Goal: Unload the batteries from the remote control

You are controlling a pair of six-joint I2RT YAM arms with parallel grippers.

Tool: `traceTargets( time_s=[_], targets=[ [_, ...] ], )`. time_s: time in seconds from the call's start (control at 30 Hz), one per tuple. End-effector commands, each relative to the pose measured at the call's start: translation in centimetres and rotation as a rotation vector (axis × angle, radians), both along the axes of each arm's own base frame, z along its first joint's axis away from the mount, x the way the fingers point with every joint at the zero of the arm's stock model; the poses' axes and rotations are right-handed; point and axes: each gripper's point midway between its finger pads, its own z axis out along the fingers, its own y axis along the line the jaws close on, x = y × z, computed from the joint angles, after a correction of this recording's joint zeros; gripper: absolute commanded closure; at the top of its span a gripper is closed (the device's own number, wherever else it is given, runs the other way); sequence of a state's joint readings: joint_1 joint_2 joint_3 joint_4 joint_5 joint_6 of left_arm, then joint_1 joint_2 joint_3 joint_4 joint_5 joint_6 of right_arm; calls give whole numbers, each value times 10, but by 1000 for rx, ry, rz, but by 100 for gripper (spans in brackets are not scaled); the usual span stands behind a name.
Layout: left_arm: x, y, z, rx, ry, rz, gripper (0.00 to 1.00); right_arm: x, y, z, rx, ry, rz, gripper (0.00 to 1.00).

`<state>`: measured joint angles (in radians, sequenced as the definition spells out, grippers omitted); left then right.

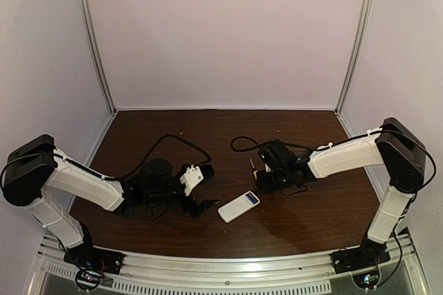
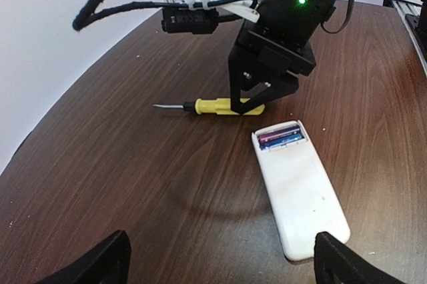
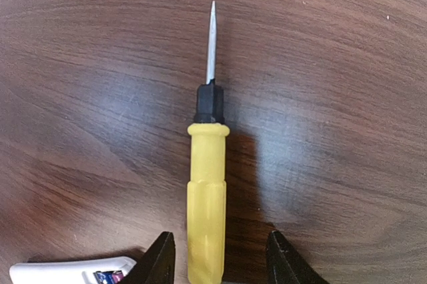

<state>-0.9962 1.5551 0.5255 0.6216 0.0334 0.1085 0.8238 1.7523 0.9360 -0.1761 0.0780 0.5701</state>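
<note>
Open table runs from the remote control to the far edge. Your right gripper straddles the screwdriver by the remote's battery end — fingers apart; left gripper gapes wide.

**Remote lies flat, batteries seated in its open end**

The slim flat white plastic remote control with rounded corners lies flat, low and just right of centre in the top view. It is slanted, its far end pointing up to the right. At that end its compartment stands open, and two tiny slim dark blue-purple cylindrical batteries sit inside it, side by side, crosswise to the remote's length
</note>
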Motion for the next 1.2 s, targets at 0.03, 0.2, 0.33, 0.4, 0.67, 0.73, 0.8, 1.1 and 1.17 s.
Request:
traceTargets(
  time_s=[0.03,0.2,0.33,0.4,0.67,0.73,0.8,1.1,1.17],
  targets=[
    [3,2,15,-55,-26,18,3,8,8,1,19,-7,13,55],
    [4,2,15,-54,-28,21,3,5,7,-10,9,17,19,60],
    [4,3,16,-58,-32,24,3,2,4,-14,2,23,14,64],
    [4,3,16,-60,-31,22,2,1,4,-16,3,27,13,67],
    [2,4,20,-75,-35,16,3,-4,0,-21,-21,36,16,85],
    [1,4,22,-83,-36,10,3,-5,-1,-20,-20,36,15,89],
    [-1,5,25,-90,-45,2,3,-5,2,-18,-1,31,19,93],
    [-9,9,31,-103,-73,-32,3,-13,18,27,116,-2,109,100],
    [-15,8,34,-120,-80,-63,2,-22,18,41,146,2,141,100]
  ],
)
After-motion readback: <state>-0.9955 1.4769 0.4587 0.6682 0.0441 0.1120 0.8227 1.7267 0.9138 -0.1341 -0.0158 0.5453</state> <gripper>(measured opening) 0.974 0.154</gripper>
